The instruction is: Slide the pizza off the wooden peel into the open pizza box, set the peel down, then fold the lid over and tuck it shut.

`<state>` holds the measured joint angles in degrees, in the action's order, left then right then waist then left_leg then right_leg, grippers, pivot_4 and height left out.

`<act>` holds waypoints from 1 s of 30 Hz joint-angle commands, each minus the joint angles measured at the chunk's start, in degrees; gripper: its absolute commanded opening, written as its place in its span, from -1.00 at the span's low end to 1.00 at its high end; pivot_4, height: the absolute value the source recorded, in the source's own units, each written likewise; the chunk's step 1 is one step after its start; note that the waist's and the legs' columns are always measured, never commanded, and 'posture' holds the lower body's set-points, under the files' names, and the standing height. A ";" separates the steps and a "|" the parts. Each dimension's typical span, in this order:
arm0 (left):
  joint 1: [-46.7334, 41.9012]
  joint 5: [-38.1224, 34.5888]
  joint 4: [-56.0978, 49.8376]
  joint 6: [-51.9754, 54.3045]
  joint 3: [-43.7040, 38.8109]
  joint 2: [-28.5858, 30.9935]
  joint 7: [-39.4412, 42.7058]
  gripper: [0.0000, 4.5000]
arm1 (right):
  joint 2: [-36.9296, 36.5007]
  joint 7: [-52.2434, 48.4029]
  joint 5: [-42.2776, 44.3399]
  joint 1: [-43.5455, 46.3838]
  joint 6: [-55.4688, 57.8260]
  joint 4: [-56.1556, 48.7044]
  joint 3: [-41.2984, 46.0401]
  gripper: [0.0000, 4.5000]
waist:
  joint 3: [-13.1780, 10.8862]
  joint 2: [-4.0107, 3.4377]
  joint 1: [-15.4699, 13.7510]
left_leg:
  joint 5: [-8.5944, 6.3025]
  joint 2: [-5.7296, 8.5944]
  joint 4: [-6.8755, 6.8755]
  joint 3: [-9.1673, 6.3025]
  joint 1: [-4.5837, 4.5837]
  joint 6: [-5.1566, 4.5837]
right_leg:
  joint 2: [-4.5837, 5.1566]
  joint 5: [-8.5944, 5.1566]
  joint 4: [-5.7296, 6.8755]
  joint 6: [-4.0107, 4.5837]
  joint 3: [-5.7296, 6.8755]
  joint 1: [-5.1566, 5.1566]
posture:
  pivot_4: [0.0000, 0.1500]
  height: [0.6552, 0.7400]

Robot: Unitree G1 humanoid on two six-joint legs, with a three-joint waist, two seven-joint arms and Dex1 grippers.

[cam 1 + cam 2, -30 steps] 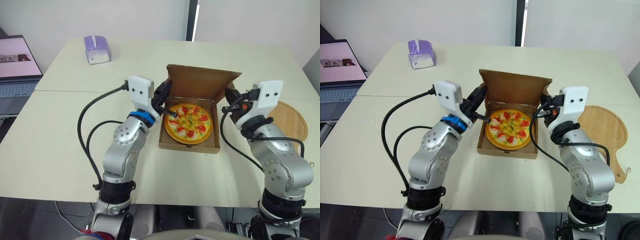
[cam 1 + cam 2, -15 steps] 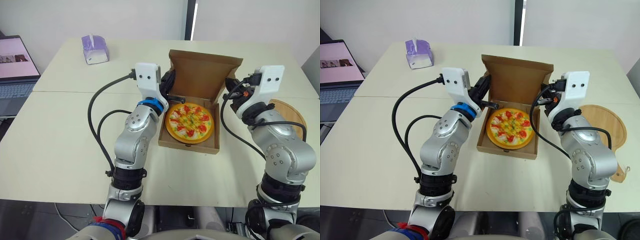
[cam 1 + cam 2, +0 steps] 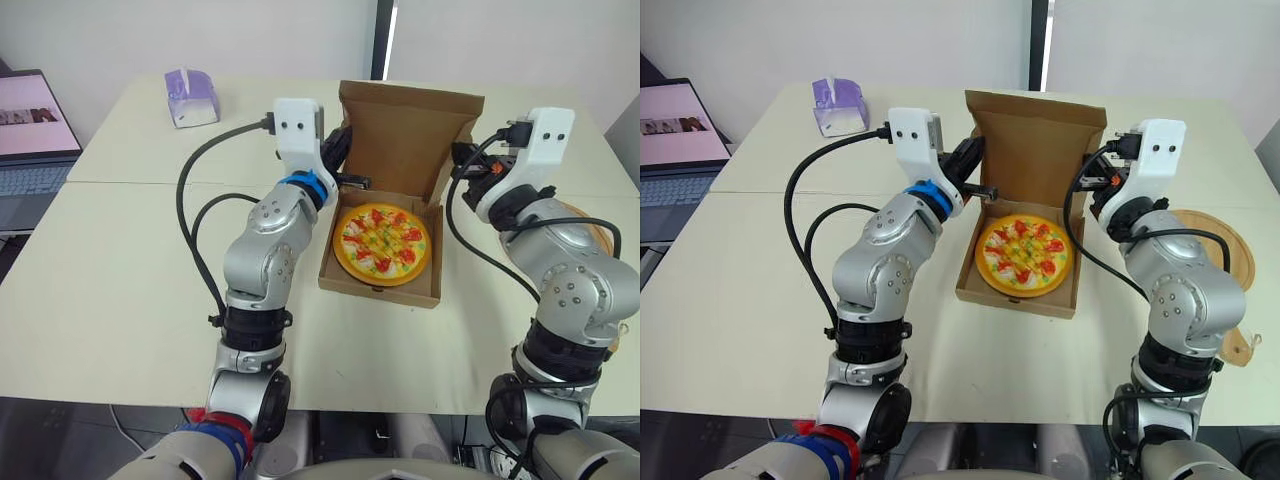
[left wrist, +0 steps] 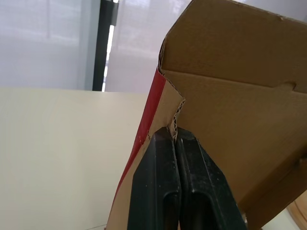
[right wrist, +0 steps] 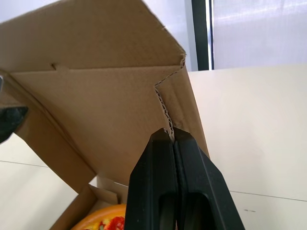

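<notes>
Left pincer (image 4: 173, 134) is closed, its two black fingers (image 4: 158, 182) pressed together on the corrugated edge of the lid's (image 3: 405, 135) left side flap. The right pincer (image 5: 171, 133) is likewise closed, nipping the raw edge of the flap on the opposite side. Between the two pincers the lid stands raised, nearly upright, with its plain brown inner face turned toward the robot. Below and between them sits the pizza box (image 3: 326, 268) tray, and the pizza (image 3: 381, 243) lies flat inside it, taking up most of the floor with a little gap at the corners. Outward of the right pincer, the wooden peel (image 3: 1215, 225) lies flat on the table (image 3: 110, 260), apart from the box and partly covered by the right arm. Outward of the left pincer the tabletop is bare next to the box wall. A purple tissue box (image 3: 190, 97) stands well apart on that side, and a laptop (image 3: 30, 130) lies farther out at the table's edge.
</notes>
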<state>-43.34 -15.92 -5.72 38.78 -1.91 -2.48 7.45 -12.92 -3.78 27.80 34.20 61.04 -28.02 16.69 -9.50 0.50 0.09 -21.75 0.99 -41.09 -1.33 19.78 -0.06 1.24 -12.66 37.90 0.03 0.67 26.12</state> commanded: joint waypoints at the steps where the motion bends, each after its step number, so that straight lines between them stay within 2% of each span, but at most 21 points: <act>1: -3.16 -2.47 1.58 0.49 0.67 -0.10 3.21 -1.00 | -1.96 -3.26 2.12 2.11 -0.34 0.13 -1.49 -0.99 | 0.00 0.00 0.01 | 0.00 0.00 0.00 0.00 0.00 0.00 | 0.00 0.00 0.00 0.00 0.00 0.00 | 1.00 0.65; 14: -9.25 -2.28 11.67 -2.02 -0.02 8.59 13.20 -1.00 | -14.76 -11.48 2.24 3.86 0.06 6.48 -0.90 -0.99 | 0.00 0.00 -0.10 | 0.01 0.04 0.01 -0.02 0.00 0.00 | 0.04 0.00 -0.03 0.00 0.01 0.00 | 1.00 0.65; 21: -10.61 -3.21 10.99 -0.49 0.33 7.35 13.06 -1.00 | -17.94 -11.51 0.29 3.55 -0.83 6.79 -2.09 -0.99 | 0.00 0.01 -0.23 | 0.01 0.08 0.00 -0.04 0.02 0.01 | 0.11 0.00 -0.05 -0.01 0.03 0.00 | 1.00 0.65; 30: -10.47 -1.69 11.66 -1.76 0.65 9.75 14.64 -1.00 | -22.40 -14.05 -0.06 3.66 -1.00 8.26 -2.85 -0.99 | 0.00 0.01 -0.29 | 0.02 0.12 0.00 -0.05 0.01 0.03 | 0.14 0.00 -0.03 -0.01 0.03 0.01 | 1.00 0.65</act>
<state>-52.80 -17.55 7.49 38.24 -1.89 7.62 21.93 -34.58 -17.53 28.19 36.89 61.04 -19.30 13.12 -9.50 0.51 -0.19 -21.73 1.10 -41.08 -1.38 19.80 -0.03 1.39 -12.66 37.86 0.02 0.70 26.12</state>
